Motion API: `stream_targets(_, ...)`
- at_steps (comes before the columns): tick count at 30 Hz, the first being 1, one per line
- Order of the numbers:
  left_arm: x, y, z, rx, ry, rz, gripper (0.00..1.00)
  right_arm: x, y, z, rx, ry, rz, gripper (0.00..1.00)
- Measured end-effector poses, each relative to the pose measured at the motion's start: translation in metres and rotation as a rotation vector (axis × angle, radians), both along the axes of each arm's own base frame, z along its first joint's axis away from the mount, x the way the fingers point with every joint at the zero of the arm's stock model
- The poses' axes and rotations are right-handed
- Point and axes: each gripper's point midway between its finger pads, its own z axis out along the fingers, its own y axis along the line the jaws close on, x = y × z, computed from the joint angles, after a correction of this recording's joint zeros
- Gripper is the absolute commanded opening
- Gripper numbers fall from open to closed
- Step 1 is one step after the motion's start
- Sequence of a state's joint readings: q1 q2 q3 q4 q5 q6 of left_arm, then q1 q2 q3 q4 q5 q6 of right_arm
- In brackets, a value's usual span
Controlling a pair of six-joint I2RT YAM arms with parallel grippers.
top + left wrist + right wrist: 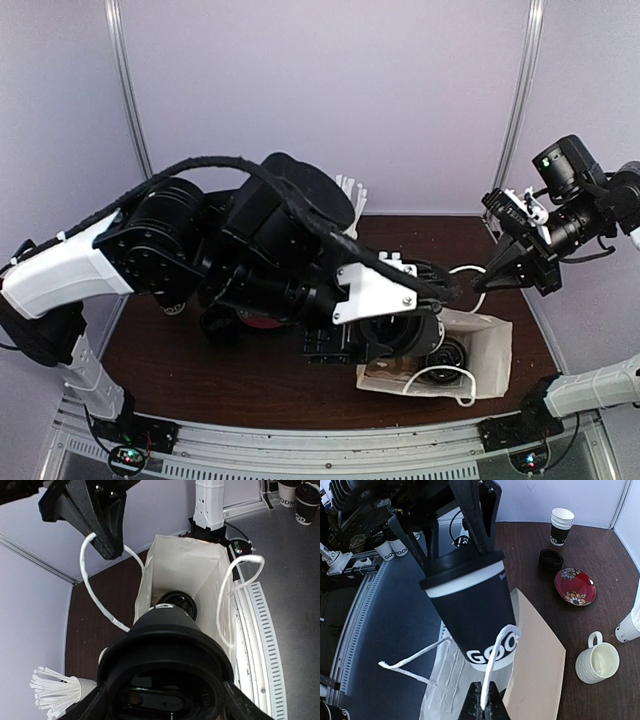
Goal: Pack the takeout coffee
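My left gripper [165, 702] is shut on a takeout coffee cup [475, 615], white with a black band, white lettering and a black lid [165, 650]. Its fingers [476, 520] clamp the cup at the lid. The cup hangs tilted at the mouth of a white paper bag [175, 565], base toward the opening. Inside the bag, a black lid of another cup [176, 601] shows at the bottom. My right gripper [484, 702] is shut on one white cord handle [495, 660] of the bag and holds it up. The other handle [235, 580] hangs free.
On the brown table stand a cream mug [597, 662], a red flowered bowl [575, 586], a pile of black lids [551, 559], stacked paper cups [561, 526] and a cup of white straws [50, 690]. More lidded cups [305, 502] stand beyond the table's near edge.
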State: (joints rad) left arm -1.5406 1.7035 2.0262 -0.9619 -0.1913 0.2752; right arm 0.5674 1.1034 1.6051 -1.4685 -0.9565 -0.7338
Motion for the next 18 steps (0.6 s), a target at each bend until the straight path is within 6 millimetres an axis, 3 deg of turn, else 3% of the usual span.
stream_targets(8,0.014,-0.013,-0.029,0.107,-0.084,0.052,0.58,-0.009,0.002,-0.009,0.008,0.058,0.030,0.00)
stream_targets(18,0.008,-0.033,-0.064,0.226,-0.185,0.026,0.58,-0.020,0.001,-0.010,0.018,0.068,0.058,0.00)
